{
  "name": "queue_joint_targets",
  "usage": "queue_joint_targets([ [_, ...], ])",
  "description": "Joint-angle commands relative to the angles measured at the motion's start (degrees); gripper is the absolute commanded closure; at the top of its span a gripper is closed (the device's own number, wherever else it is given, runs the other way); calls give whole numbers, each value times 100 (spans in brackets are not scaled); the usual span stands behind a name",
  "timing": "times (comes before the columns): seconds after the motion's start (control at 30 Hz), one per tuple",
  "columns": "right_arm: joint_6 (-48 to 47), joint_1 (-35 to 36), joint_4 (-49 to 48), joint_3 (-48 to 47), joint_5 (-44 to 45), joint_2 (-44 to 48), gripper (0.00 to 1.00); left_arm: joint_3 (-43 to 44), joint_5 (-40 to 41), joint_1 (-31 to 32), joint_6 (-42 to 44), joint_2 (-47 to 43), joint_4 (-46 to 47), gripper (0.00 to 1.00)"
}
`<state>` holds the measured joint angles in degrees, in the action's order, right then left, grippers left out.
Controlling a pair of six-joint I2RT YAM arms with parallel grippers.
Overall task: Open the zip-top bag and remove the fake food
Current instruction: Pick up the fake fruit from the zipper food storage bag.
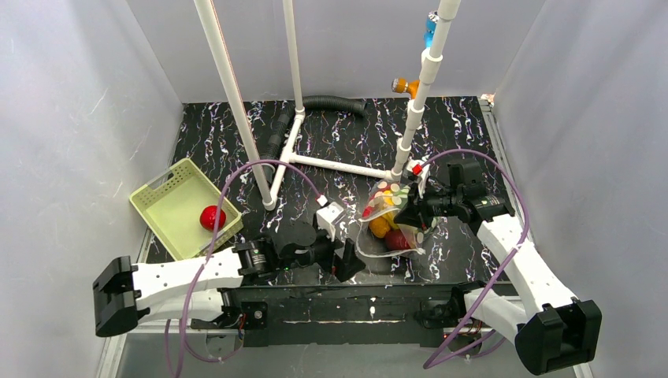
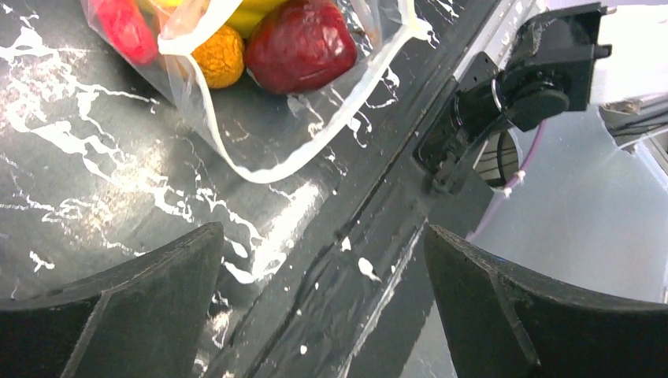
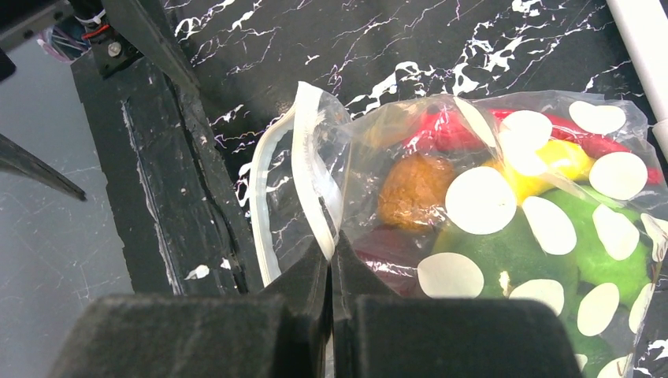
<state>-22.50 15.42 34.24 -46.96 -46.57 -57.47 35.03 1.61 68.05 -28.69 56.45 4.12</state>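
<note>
The zip-top bag [image 1: 376, 236] lies near the table's front, clear with pale round dots, its mouth gaping toward the left arm. My right gripper [image 3: 331, 250] is shut on one side of the bag's white zip rim [image 3: 315, 197]. Inside show fake food pieces: an orange one [image 3: 413, 189], a green one [image 3: 504, 252], a yellow one [image 3: 555, 157] and a dark red round one [image 2: 299, 43]. My left gripper [image 2: 321, 236] stands open and holds nothing, just short of the bag's open mouth [image 2: 260, 157], over the table's front edge. Another red round fruit [image 1: 211, 217] sits in the basket.
A pale green perforated basket [image 1: 169, 197] stands at the left. A white pipe frame [image 1: 331, 164] rises from the middle of the table, with a black hose [image 1: 335, 102] behind it. A black rail [image 1: 346, 303] runs along the front edge.
</note>
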Motion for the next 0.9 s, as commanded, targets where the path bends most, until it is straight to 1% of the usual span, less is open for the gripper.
queue_joint_targets([
  [0.0, -53, -78, -23, 33, -149, 43, 99, 127, 587, 173, 130, 438, 1087, 2],
  [0.23, -54, -109, -13, 38, -194, -7, 99, 16, 801, 239, -74, 873, 1711, 2],
  [0.47, -35, -127, -18, 37, -186, -77, 99, 120, 1057, 334, -47, 1079, 1689, 2],
  [0.67, -4, -138, -31, 38, -216, -130, 99, 130, 997, 441, 56, 1335, 1987, 2],
  [0.87, 24, -152, -44, 38, -230, -172, 99, 287, 973, 552, 107, 1678, 2086, 2],
])
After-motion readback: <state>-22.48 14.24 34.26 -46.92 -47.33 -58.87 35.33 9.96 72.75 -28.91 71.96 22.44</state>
